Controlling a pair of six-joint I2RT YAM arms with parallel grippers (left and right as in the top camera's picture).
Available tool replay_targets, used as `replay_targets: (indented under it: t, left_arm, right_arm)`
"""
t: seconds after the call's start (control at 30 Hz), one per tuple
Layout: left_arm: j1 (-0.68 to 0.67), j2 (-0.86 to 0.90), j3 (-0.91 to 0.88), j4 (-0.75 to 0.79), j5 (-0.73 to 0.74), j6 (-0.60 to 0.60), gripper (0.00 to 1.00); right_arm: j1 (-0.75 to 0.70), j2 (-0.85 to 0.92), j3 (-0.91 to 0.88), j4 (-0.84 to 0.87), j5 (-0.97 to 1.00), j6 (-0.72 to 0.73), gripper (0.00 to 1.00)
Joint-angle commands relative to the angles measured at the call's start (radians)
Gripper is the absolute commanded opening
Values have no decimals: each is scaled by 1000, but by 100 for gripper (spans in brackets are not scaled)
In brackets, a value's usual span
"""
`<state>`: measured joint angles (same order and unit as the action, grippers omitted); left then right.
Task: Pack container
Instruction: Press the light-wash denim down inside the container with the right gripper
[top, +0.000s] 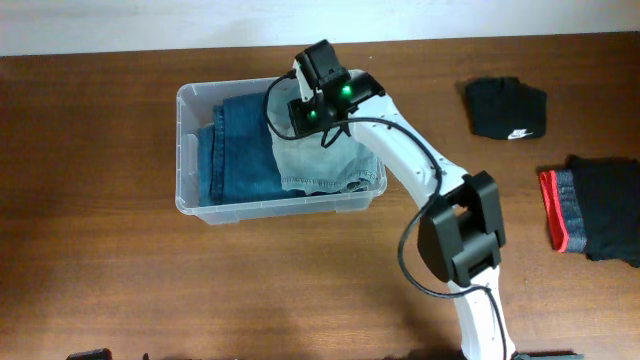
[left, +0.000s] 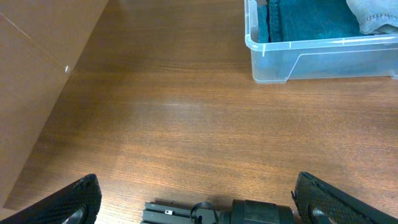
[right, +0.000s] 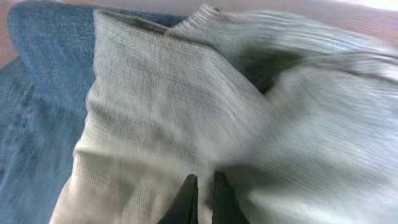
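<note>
Container (top: 186, 160) sits left of centre on the table (top: 110, 280). Inside: dark blue jeans (top: 238, 150) folded at left, pale denim (top: 325, 168) at right. My right gripper (right: 202, 186) is over its far right part, fingers pressed together against the pale cloth; can't tell if any is caught. Left gripper (left: 199, 198) spread wide above the table. Far right: black garment (top: 500, 105), white logo unreadable; nearer, a black piece (top: 605, 210) with a red band.

Clear container (top: 184, 150) holds dark blue jeans (top: 238, 150) and pale grey-blue denim (top: 325, 165) on a brown wood-grain table (top: 100, 280)
</note>
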<state>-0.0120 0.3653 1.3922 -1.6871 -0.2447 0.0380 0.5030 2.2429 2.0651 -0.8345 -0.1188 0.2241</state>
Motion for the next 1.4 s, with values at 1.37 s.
replay_targets:
  t: [1.37]
  left_arm:
    - [-5,-2,-2,0,-17,1,100]
  right_arm:
    - [65,-180,-91,77,-1,17,4]
